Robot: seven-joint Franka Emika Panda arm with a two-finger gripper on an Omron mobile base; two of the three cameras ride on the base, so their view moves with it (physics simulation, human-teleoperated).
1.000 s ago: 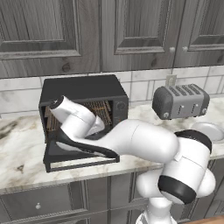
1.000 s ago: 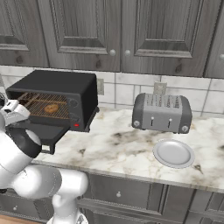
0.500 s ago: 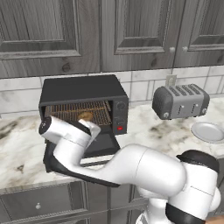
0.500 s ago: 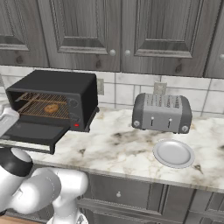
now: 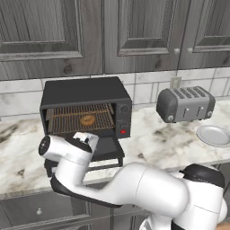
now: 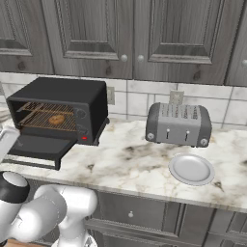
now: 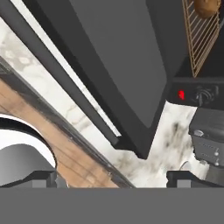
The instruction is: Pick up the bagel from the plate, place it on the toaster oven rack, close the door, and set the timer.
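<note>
The bagel [image 5: 86,120] [image 6: 56,119] [image 7: 208,6] lies on the toaster oven rack [image 5: 81,117] [image 6: 44,120] [image 7: 200,41] inside the black oven. The door [image 5: 106,152] [image 6: 36,146] [image 7: 118,65] hangs down open over the counter edge. Low in front of it, my gripper [image 7: 114,178] is open and holds nothing, with the door's long bar handle [image 7: 61,74] ahead of the fingertips. The arm's wrist [image 5: 67,155] is just before the door's left part. The light-grey plate [image 5: 214,135] [image 6: 191,169] sits empty at the right.
A silver toaster [image 5: 185,104] [image 6: 178,124] stands right of the oven. The oven's control panel has dark knobs [image 5: 124,109] [image 7: 202,94] and a red light [image 5: 122,132] [image 6: 85,138]. Grey cabinets hang above, and drawers run below the marble counter [image 6: 130,159].
The arm has drawn back out of the oven mouth and dropped low before the open door. The gripper stays open. The bagel rests unmoved on the rack.
</note>
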